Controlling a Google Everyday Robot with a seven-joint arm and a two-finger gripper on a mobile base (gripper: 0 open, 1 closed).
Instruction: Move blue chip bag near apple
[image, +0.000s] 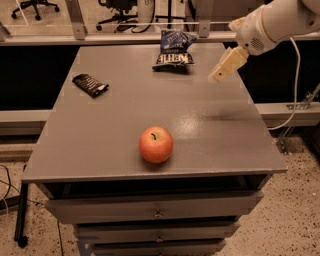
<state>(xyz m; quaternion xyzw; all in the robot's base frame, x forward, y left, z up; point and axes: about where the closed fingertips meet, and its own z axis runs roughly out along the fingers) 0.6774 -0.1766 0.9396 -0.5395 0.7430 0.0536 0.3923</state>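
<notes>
The blue chip bag (174, 49) lies at the far edge of the grey table (125, 110), with white block lettering facing me. The apple (156, 144), red-orange with a short dark stem, sits near the table's front edge, well apart from the bag. My gripper (220, 75) hangs above the table's far right part, to the right of the bag and a little nearer to me, not touching it. It holds nothing.
A small flat black wrapper (90, 84) lies at the table's left side. Drawers (157, 212) sit under the table's front. A rail (115, 37) runs behind the table, with office chairs beyond it. A cable (295, 90) hangs at the right.
</notes>
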